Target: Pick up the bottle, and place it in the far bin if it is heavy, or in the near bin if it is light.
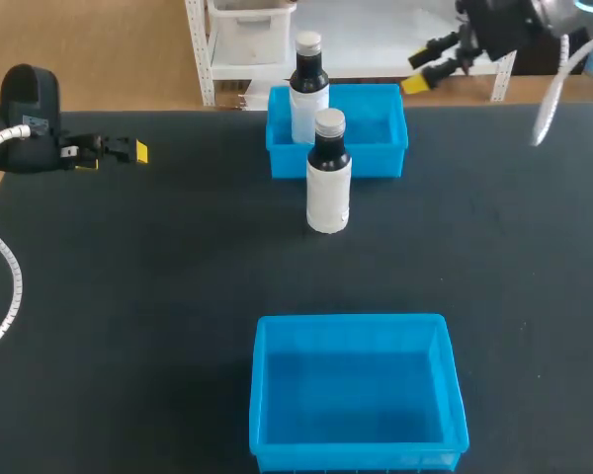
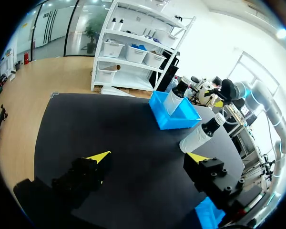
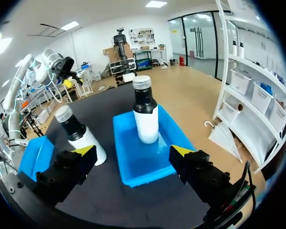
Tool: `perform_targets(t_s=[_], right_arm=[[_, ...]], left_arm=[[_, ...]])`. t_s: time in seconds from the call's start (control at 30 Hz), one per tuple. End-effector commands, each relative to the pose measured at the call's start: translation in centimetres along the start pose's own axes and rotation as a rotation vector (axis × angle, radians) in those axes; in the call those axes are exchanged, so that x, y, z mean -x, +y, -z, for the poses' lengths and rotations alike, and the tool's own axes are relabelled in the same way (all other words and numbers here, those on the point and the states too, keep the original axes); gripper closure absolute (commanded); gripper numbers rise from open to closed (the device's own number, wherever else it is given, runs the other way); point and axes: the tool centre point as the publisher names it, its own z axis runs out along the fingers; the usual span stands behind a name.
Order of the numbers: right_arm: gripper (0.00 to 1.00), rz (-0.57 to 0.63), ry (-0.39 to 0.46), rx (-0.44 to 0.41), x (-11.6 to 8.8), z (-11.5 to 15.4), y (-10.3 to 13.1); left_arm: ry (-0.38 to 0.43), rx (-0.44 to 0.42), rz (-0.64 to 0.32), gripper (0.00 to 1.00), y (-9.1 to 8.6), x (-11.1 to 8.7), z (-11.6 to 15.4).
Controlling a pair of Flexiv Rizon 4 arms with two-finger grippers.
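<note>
Now we are holding left gripper (image 2: 150,157) and right gripper (image 1: 420,71) open, well apart from the bottle (image 1: 328,178), which awaits lifting.

Black desk (image 1: 128,296) carrying two blue bins and two standing bottles.
The far bin (image 1: 381,161) sits at the desk's back edge and the near bin (image 1: 356,322) at its front edge, both roughly mid-width. Between them, just in front of the far bin and well apart from the near one, a dark bottle (image 1: 328,184) with a white label and pale cap stands upright.
</note>
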Motion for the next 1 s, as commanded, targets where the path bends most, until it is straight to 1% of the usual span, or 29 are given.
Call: perform_targets(t_s=[0.03, 0.3, 0.5, 0.8, 1.0], right_arm=[[0.0, 0.015, -0.064, -0.268, -1.4, 2.4, 7.3], [0.0, 0.064, -0.089, -0.272, -2.2, 2.1, 10.9], [0.0, 0.126, -0.075, -0.259, -2.0, 0.3, 13.0], [0.0, 0.156, -0.063, -0.21, -1.3, -2.5, 14.2], [0.0, 0.169, -0.062, -0.173, -0.9, -3.9, 14.3]], left_arm=[[0.0, 0.0, 0.0, 0.0, 0.0, 0.0, 0.0], [0.0, 0.0, 0.0, 0.0, 0.0, 0.0, 0.0], [0.0, 0.0, 0.0, 0.0, 0.0, 0.0, 0.0], [0.0, 0.0, 0.0, 0.0, 0.0, 0.0, 0.0], [0.0, 0.0, 0.0, 0.0, 0.0, 0.0, 0.0]])
